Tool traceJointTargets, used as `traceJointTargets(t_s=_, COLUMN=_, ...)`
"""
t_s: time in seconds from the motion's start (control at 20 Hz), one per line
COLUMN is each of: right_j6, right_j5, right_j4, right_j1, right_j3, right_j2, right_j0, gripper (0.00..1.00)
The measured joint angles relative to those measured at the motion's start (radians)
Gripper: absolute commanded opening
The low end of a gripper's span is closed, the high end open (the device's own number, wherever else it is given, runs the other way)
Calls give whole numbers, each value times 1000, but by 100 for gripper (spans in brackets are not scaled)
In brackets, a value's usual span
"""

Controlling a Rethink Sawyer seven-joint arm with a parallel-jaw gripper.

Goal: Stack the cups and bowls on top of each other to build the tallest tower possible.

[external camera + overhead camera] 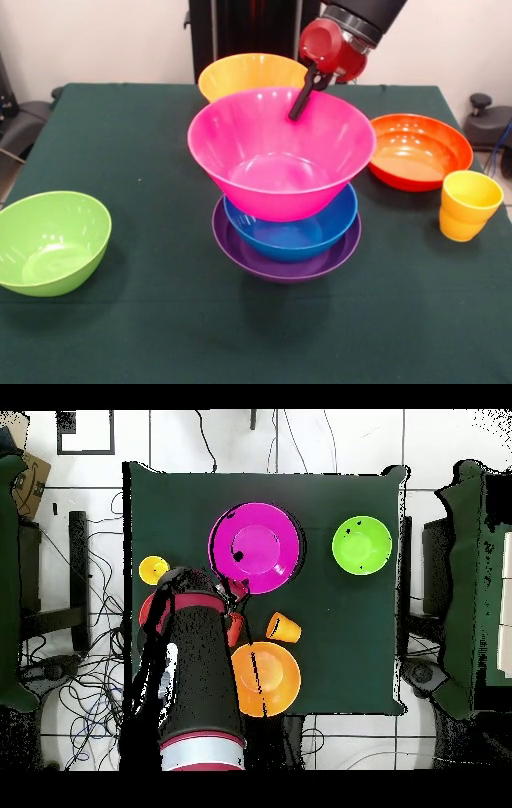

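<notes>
Tower [282,192] of purple and blue bowls logged at centre of surface [160,336], pink bowl held above it; green bowl [50,242], yellow bowl [250,74], orange-red bowl [419,150] and yellow cup [469,205] scattered apart. Claw [301,102] found at pink bowl's far rim, gripping it. Risk judged: pink bowl held up by its rim, liable to tip if rim dragged sideways.

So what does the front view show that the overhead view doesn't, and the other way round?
Only the front view shows the blue bowl and purple bowl stacked under the pink bowl, and most of the orange-red bowl. Only the overhead view shows an orange cup lying on its side. Both show the green bowl, the yellow cup, the yellow bowl and the gripper at the pink bowl's rim.
</notes>
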Motion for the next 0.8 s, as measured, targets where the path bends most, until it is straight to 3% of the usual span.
traceJointTargets(t_s=0.8, right_j6=0, right_j5=-8, right_j4=1, right_j1=38, right_j3=-53, right_j2=-55, right_j0=14, gripper=0)
